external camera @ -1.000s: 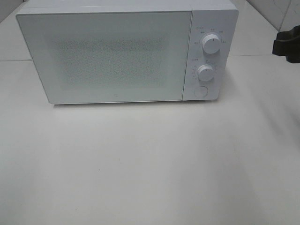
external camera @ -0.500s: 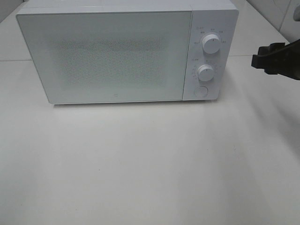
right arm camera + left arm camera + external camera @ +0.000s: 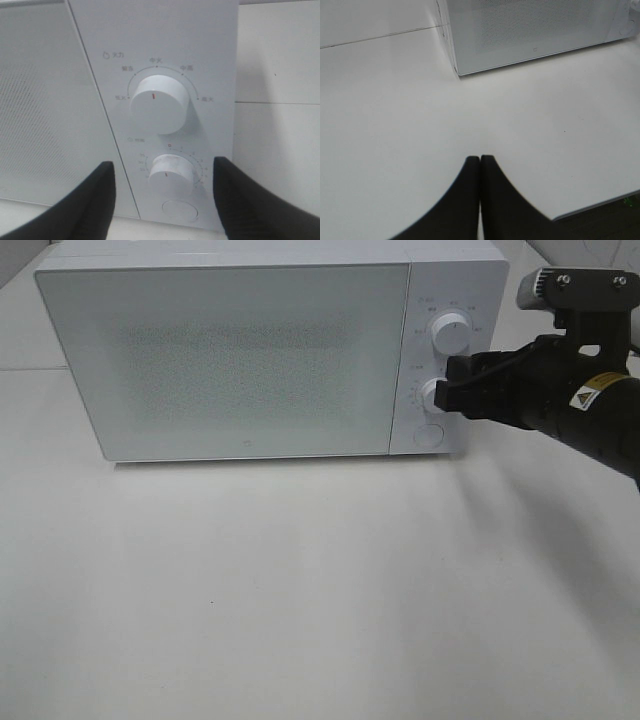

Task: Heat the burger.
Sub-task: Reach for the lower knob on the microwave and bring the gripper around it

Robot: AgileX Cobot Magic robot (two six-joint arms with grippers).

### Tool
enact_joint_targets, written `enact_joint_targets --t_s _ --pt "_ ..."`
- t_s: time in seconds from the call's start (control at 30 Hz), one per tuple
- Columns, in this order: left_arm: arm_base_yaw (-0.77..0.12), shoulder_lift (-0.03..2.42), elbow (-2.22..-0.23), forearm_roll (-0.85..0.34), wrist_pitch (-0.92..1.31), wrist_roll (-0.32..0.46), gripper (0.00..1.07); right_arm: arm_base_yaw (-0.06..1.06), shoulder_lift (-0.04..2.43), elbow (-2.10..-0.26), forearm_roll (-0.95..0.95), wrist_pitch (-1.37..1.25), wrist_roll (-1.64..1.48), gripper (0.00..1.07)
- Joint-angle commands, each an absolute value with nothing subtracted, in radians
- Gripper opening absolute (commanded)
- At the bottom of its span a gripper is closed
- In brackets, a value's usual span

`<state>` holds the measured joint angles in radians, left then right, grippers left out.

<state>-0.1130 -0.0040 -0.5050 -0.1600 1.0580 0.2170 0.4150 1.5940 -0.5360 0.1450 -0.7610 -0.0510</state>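
Observation:
The burger is out of view; the white microwave has its door shut and its frosted window shows nothing inside. My right gripper has reached in from the right to the control panel. In the right wrist view it is open, one finger on each side of the lower knob, with a gap on both sides. The upper knob sits just above. My left gripper is shut and empty, held high and back from the microwave.
A round button sits below the two knobs. The white table stretches in front of the microwave. In the left wrist view the table's near edge shows.
My right arm has come in from the right edge of the exterior view, moving left to the microwave's lower knob. The microwave has not moved.

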Motion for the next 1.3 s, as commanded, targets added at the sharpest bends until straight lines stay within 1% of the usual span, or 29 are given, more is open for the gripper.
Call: enact_joint_targets --t_s 0.03,0.07,0.13,0.17,0.27,0.47,0.53,0.73,0.97,1.3 --pt "-0.112 -0.025 -0.505 -0.157 1.045 0.213 0.0 0.458 1.613 -0.541 0.204 -0.813 -0.119 0.57" --pt "-0.112 -0.025 -0.505 -0.157 1.045 0.213 0.0 0.499 1.629 -0.541 0.248 -0.837 -0.159 0.57" --pt "-0.112 -0.025 -0.505 -0.157 1.045 0.213 0.0 0.515 1.637 -0.541 0.274 -0.847 -0.175 0.57" --pt "-0.112 -0.025 -0.505 -0.157 1.045 0.213 0.0 0.548 1.658 -0.542 0.321 -0.869 -0.198 0.57" --pt "-0.112 -0.025 -0.505 -0.157 1.045 0.213 0.0 0.573 1.694 -0.548 0.344 -0.897 -0.214 0.57" --pt "-0.112 -0.025 -0.505 -0.157 1.045 0.213 0.0 0.573 1.758 -0.554 0.363 -0.971 -0.219 0.57" --pt "-0.112 -0.025 -0.505 -0.157 1.045 0.213 0.0 0.573 1.803 -0.554 0.369 -1.054 -0.218 0.57" --pt "-0.112 -0.025 -0.505 -0.157 1.045 0.213 0.0 0.572 1.832 -0.569 0.369 -1.076 -0.219 0.57" --pt "-0.112 -0.025 -0.505 -0.157 1.045 0.213 0.0 0.569 1.908 -0.605 0.371 -1.125 -0.229 0.62" --pt "-0.112 -0.024 -0.505 -0.157 1.045 0.212 0.0 0.569 1.953 -0.615 0.411 -1.195 -0.238 0.62"
